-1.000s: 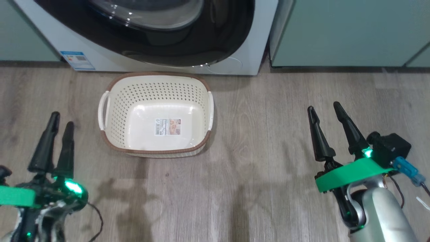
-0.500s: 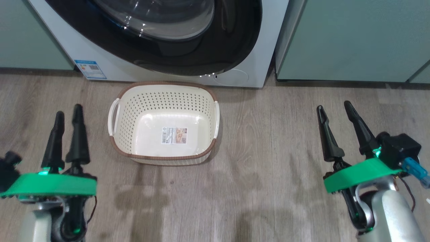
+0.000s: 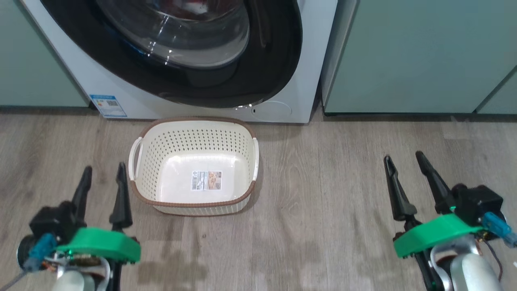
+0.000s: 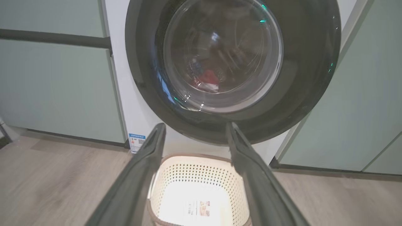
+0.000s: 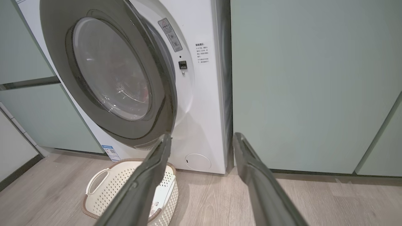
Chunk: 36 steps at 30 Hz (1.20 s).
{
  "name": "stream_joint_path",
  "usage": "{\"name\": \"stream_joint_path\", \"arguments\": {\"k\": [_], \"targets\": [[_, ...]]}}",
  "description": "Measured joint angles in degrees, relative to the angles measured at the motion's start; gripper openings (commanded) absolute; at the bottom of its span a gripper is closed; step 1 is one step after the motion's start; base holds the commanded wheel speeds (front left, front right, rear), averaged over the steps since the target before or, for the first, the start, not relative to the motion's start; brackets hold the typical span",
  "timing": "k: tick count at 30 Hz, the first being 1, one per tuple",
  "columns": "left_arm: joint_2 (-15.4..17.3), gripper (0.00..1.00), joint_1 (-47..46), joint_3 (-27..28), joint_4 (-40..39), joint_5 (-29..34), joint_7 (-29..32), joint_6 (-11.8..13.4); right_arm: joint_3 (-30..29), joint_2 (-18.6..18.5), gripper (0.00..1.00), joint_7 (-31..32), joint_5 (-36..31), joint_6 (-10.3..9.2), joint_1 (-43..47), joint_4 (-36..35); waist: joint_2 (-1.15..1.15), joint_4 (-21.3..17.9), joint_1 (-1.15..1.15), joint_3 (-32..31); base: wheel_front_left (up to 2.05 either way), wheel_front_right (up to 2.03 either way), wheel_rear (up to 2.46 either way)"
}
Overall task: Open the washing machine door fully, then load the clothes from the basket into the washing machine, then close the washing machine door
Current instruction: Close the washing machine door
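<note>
The left end effector hangs over the floor at the near left, its two dark fingers spread apart and holding nothing. The right end effector hangs at the near right, well apart from the left one, its fingers likewise spread and released. Both point toward the far side of the scene.

Between them, closer to the left end effector and just to its right, the basket sits on the floor. Its bare cream bottom shows, with a paper label on it. Just beyond the basket stands the washing machine, with a blue sticker at its lower left and a round filter cover at its lower right. In the right wrist view the door stands ajar, its right edge off the machine's white front. The clothes show as a red and white heap behind the door's glass, inside the drum. Pale green cabinets flank the machine on both sides.
</note>
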Motion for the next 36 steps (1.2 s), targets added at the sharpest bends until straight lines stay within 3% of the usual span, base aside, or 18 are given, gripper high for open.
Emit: {"name": "stream_joint_path", "arguments": {"k": [8,36], "targets": [[0.3,1.00,1.9,-1.4,0.4,3.0,-0.4,1.9,-0.8,0.0,1.00,0.0,0.0,0.00,1.0,0.2,0.00,0.2,0.00,-1.9,0.00,0.00,0.00],[1.0,1.00,2.8,-2.6,0.4,2.7,-0.4,2.5,-1.2,0.0,1.00,0.5,0.1,0.00,2.4,0.0,0.00,0.7,0.00,-2.1,0.00,0.00,0.00]]}}
